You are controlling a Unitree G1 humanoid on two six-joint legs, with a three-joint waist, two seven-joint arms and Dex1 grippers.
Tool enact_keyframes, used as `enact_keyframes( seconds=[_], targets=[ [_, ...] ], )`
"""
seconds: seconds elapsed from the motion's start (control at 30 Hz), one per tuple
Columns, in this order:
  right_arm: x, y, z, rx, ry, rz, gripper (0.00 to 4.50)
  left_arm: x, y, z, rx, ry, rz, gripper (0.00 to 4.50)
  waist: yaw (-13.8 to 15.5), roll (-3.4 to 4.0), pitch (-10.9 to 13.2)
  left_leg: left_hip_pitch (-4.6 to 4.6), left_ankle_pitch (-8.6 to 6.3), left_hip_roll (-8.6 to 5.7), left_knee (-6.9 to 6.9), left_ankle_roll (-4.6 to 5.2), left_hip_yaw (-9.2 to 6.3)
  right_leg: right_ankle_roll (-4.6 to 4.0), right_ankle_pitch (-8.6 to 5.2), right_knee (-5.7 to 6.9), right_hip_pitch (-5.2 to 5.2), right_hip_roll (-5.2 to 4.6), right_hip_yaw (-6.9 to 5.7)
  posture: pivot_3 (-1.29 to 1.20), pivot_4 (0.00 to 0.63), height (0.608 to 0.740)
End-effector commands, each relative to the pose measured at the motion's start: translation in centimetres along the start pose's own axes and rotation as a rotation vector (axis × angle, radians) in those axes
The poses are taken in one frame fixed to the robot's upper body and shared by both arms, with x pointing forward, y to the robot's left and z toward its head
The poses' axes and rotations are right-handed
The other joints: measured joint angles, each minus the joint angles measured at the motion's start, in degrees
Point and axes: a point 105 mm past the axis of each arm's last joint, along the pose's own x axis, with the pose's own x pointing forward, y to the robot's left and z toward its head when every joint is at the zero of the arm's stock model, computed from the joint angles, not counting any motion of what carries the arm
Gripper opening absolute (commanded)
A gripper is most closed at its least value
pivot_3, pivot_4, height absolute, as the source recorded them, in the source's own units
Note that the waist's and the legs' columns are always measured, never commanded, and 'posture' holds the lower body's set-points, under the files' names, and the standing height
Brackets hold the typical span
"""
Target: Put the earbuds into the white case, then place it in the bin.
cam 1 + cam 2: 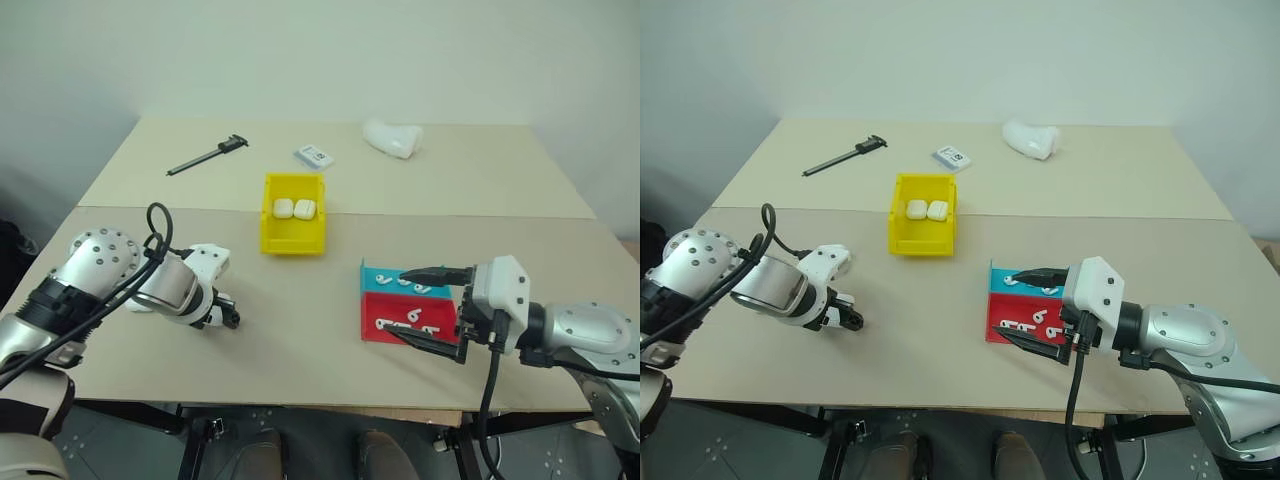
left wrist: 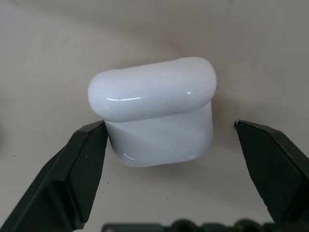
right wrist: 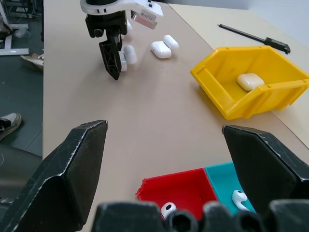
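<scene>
Earbuds [image 1: 411, 318], tiny glossy white stemmed ones, lay in a flat red tray [image 1: 380, 325] and a flat blue tray [image 1: 378, 277] near the table's [image 1: 300, 330] front right. A small glossy white rounded case [image 2: 154, 108] stood closed on the table between the left gripper's [image 2: 169, 145] spread black fingers, one fingertip touching it. The right gripper [image 1: 432, 306] hovered at the trays, fingers wide apart, holding nothing. Further back, the bright yellow rectangular plastic bin [image 1: 293, 240] held two more white cases.
</scene>
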Motion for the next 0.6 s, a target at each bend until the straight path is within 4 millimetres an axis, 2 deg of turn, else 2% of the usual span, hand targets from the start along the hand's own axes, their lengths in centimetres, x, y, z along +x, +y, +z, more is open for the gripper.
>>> enact_keyframes(
  seconds=[0.03, 0.17, 0.2, 0.37, 0.5, 0.57, 0.6],
  targets=[
    [0.0, 0.3, 1.0, -0.032, -0.025, 0.001, 4.50, -0.2, 1.3, 0.1, -0.045, -0.011, 0.050, 4.10, -0.1, 0.00, 0.0, 0.02, 0.00, 0.00, 0.00, 0.00, -0.01, 0.00, 0.00, 0.00, 0.02, 0.00, 0.00, 0.00, 0.150, 0.740],
    [0.0, 0.3, 1.0, -0.030, -0.027, -0.001, 4.50, -0.4, 1.1, -0.2, -0.023, -0.001, 0.032, 2.90, -0.2, 0.00, 0.0, 0.01, -0.01, 0.01, -0.02, 0.01, -0.08, 0.00, -0.01, -0.03, 0.02, 0.00, 0.00, 0.00, 0.150, 0.740],
    [-0.1, 0.3, 1.0, -0.029, -0.028, -0.001, 4.50, -0.4, 1.1, -0.3, -0.018, 0.002, 0.028, 2.78, -0.3, -0.01, 0.0, 0.00, -0.02, 0.01, -0.02, 0.01, -0.08, 0.00, -0.01, -0.04, 0.02, 0.00, 0.00, 0.00, 0.150, 0.740],
    [-0.1, 0.2, 1.0, -0.028, -0.029, -0.003, 4.50, -0.9, 1.2, -0.2, -0.013, -0.023, 0.034, 2.78, -0.3, -0.03, 0.0, -0.06, -0.02, 0.02, -0.02, 0.01, -0.07, 0.00, -0.01, -0.08, -0.02, 0.00, 0.00, 0.00, 0.150, 0.740],
    [-0.1, 0.0, 1.1, -0.032, -0.030, -0.007, 4.50, -3.6, 0.5, 0.8, 0.048, -0.186, 0.041, 2.78, -0.3, -0.14, 0.1, -0.17, -0.03, 0.03, -0.02, -0.01, -0.09, 0.00, -0.01, -0.08, -0.12, -0.01, 0.01, 0.00, 0.150, 0.740],
    [-0.3, -0.2, 1.0, -0.036, -0.026, -0.012, 4.50, -5.7, 0.2, 1.8, 0.039, -0.325, 0.001, 2.78, 0.0, -0.15, 0.1, -0.20, -0.03, 0.02, -0.02, -0.01, -0.07, 0.00, -0.01, -0.09, -0.15, -0.02, -0.02, 0.00, 0.150, 0.740],
    [-0.4, -0.3, 1.0, -0.038, -0.024, -0.014, 4.50, -7.1, -0.1, 2.6, 0.051, -0.448, -0.029, 2.78, -0.1, -0.15, 0.1, -0.21, -0.03, 0.03, -0.02, -0.02, -0.06, 0.00, -0.01, -0.09, -0.16, -0.03, -0.01, 0.00, 0.150, 0.740]
  ],
)
